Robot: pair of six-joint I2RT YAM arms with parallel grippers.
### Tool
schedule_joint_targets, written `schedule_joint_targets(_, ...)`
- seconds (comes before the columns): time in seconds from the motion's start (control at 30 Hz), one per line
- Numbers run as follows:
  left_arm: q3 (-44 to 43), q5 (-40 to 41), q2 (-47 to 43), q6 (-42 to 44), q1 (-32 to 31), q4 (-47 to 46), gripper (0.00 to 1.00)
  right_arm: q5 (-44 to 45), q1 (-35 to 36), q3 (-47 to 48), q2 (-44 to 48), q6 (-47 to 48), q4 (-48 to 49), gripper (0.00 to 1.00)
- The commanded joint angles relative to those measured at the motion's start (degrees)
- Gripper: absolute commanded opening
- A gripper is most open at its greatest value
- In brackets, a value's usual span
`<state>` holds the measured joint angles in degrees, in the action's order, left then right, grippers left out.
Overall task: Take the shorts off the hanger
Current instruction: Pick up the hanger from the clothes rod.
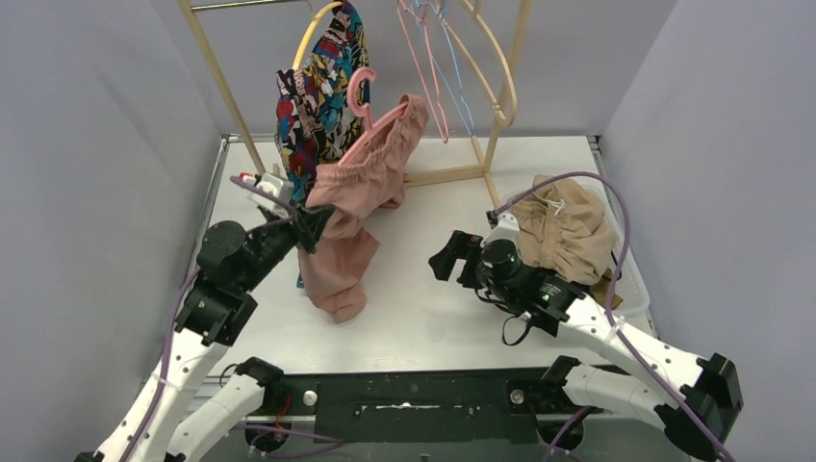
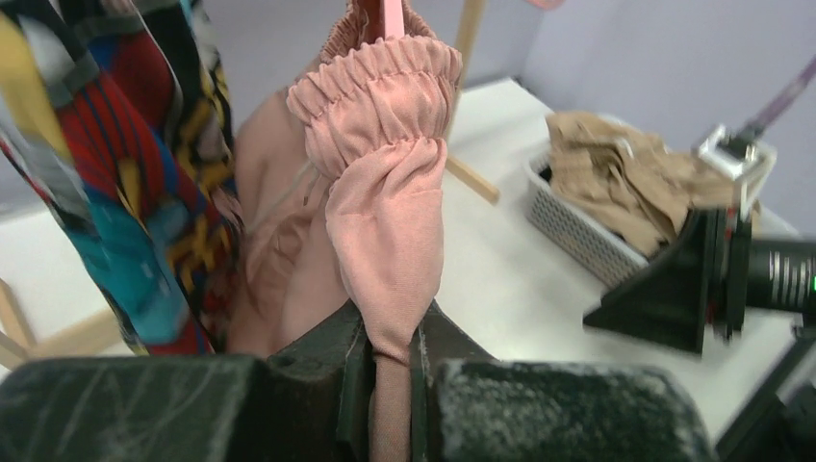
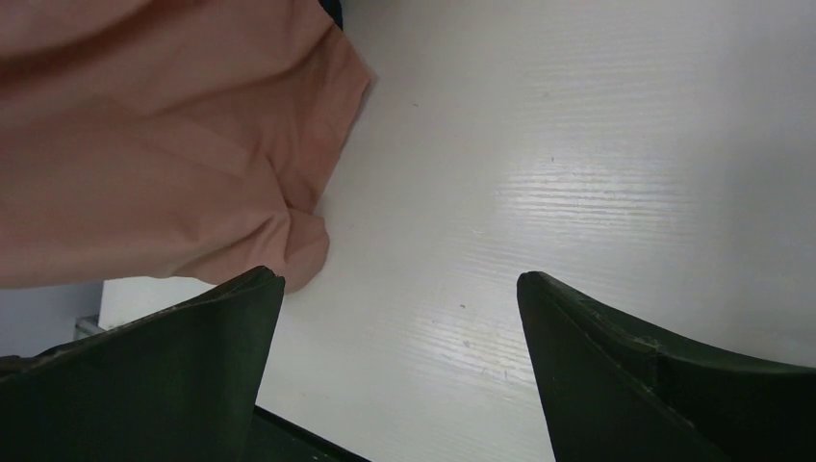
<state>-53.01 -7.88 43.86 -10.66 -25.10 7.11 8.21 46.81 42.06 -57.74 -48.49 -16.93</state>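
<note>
The dusty pink shorts (image 1: pixel 361 197) hang by their gathered waist from a pink hanger (image 1: pixel 364 91); one leg droops to the table. My left gripper (image 1: pixel 313 228) is shut on a fold of them just below the waist, seen pinched between the pads in the left wrist view (image 2: pixel 390 361). The comic print shorts (image 1: pixel 316 101) hang on a yellow hanger (image 1: pixel 313 38) behind and left. My right gripper (image 1: pixel 450 258) is open and empty over the table, right of the pink shorts' hem (image 3: pixel 164 164). Tan-brown shorts (image 1: pixel 568 226) lie in a white basket (image 2: pixel 577 231). Black and beige pairs are not distinguishable.
A wooden clothes rack (image 1: pixel 505 96) stands at the back with empty pink and blue wire hangers (image 1: pixel 433 67). The basket sits at the table's right side. Grey walls enclose the table on three sides.
</note>
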Motion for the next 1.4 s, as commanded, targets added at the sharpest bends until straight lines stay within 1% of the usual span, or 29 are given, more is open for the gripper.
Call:
schedule_joint_targets(0.0, 5.7, -8.73, -8.98, -1.17, -0.32, 1.08, 0.0, 4.11, 0.4, -3.42, 6.83, 0.9, 8.18, 0.98)
schedule_joint_targets(0.1, 9.57, -14.87, -13.46, -0.77, -0.3, 5.9, 0.0, 4.84, 0.35, -5.4, 10.65, 1.95, 10.79, 0.98)
schedule_joint_targets(0.23, 8.89, -26.69, -15.49, 0.7, -0.53, 13.35, 0.0, 2.93, 0.45, -5.54, 14.64, 5.42, 13.79, 0.98)
schedule_joint_targets(0.33, 9.17, -27.63, -18.65, -1.29, -1.0, 11.2, 0.0, -0.26, 0.48, -4.54, 17.25, 7.89, 15.69, 1.0)
schedule_joint_targets(0.4, 9.31, -27.38, -19.18, -1.37, -1.0, 11.08, 0.0, -4.18, 0.56, -3.9, 18.61, 9.55, 18.61, 0.98)
schedule_joint_targets(0.5, 10.57, -28.01, -17.93, -2.24, -1.0, 10.33, 0.0, -8.37, 0.57, -2.9, 19.28, 10.93, 22.05, 0.95)
schedule_joint_targets(0.57, 11.06, -30.2, -16.19, -3.44, -0.96, 8.85, 0.0, -9.82, 0.58, -1.82, 18.6, 11.41, 22.81, 0.93)
schedule_joint_targets(0.73, 9.14, -32.88, -11.3, -1.54, -1.09, 10.51, 0.0, -9.73, 1.02, 1.95, 15.08, 14.05, 22.49, 0.89)
schedule_joint_targets(0.83, 9.77, -34.64, -10.73, -2.05, -1.09, 9.4, 0.0, -9.39, 1.63, 4.06, 12.06, 16.44, 21.42, 0.87)
schedule_joint_targets(0.97, 10.46, -36.76, -11.47, -3.84, -1.18, 7.78, 0.0, -5.53, 2.45, 5.38, 9.39, 16.73, 19.19, 0.82)
schedule_joint_targets(1.03, 10.5, -37.06, -12.2, -4.54, -1.18, 7.45, 0.0, -3.45, 2.88, 4.64, 9.14, 16.32, 19.25, 0.77)
schedule_joint_targets(1.13, 11.17, -37.91, -13.14, -6.58, -1.26, 6.43, 0.0, -3.94, 3.03, 4.57, 8.43, 15.46, 19.93, 0.66)
schedule_joint_targets(1.17, 11.35, -38.04, -13.25, -7.25, -1.34, 6.19, 0.0, -4.41, 3.03, 4.99, 7.9, 15.26, 19.76, 0.64)
schedule_joint_targets(1.37, 11.16, -37.78, -12.04, -8.59, -1.44, 7.15, 0.0, -5.22, 4.16, 6.89, 5.34, 14.23, 19.64, 0.62)
